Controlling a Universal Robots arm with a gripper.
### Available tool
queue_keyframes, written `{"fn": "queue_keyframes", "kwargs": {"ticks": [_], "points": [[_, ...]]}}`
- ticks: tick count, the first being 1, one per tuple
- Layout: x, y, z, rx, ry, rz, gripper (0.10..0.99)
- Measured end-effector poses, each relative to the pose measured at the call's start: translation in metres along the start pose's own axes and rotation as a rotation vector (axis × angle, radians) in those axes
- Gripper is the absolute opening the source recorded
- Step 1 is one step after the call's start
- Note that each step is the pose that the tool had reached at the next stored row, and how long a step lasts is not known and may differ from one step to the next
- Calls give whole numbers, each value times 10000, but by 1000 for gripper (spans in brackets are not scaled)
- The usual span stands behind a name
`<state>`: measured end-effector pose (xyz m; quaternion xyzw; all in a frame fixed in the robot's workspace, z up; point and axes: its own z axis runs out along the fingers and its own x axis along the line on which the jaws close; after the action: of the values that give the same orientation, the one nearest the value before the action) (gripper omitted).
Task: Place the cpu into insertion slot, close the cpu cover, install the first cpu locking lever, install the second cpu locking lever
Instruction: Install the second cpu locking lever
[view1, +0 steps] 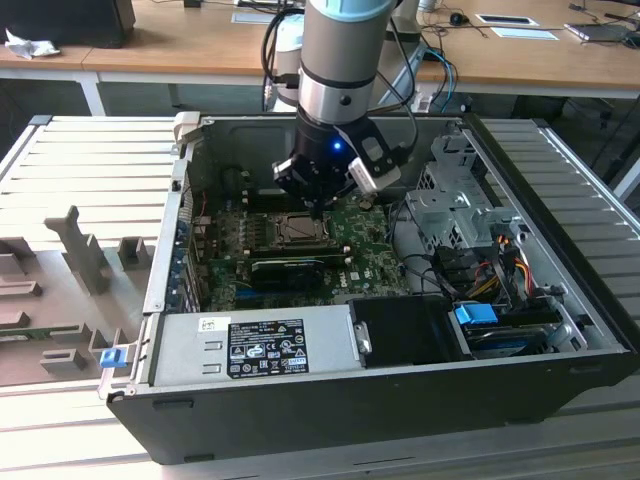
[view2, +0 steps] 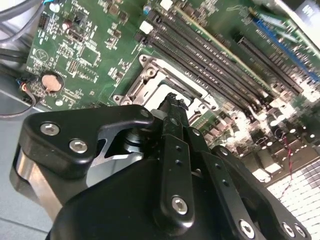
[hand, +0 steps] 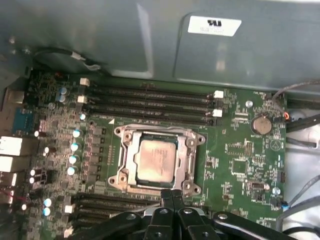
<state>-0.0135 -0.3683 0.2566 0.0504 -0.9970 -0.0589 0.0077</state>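
Observation:
The cpu (hand: 157, 159), a pale silvery square, lies flat in the insertion slot (hand: 119, 132) on the green motherboard. The cpu cover (hand: 129, 161), a silvery frame plate, lies down around the chip, which shows through its square cut-out. My gripper (hand: 173, 196) is shut with nothing visibly between its black fingers, and its tip hovers at the socket's edge, just off the cover. In the exterior view the gripper (view1: 318, 207) hangs directly over the cpu (view1: 300, 228) inside the open computer case. In the second wrist view the fingertips (view2: 172, 101) point at the socket's metal frame (view2: 150, 80).
Black memory slots (hand: 150, 100) run along both sides of the socket. A long black card (view1: 290, 268) sits just in front of it. The power supply (view1: 255, 345) stands at the case's front, with a metal drive cage (view1: 455, 200) and loose cables (view1: 500, 265) at the exterior view's right.

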Motion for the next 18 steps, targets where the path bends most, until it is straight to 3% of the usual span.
{"fn": "queue_keyframes", "kwargs": {"ticks": [6,7,9,13,16,18], "points": [[12,-42,-53,-2,-1,-1,106],[23,-102,-62,-5,0,1,106],[29,-146,-65,-10,-1,0,106],[31,-156,-26,-97,63,-1,106],[31,-158,-8,-197,62,-12,106],[68,-157,11,-205,75,-35,106]]}}
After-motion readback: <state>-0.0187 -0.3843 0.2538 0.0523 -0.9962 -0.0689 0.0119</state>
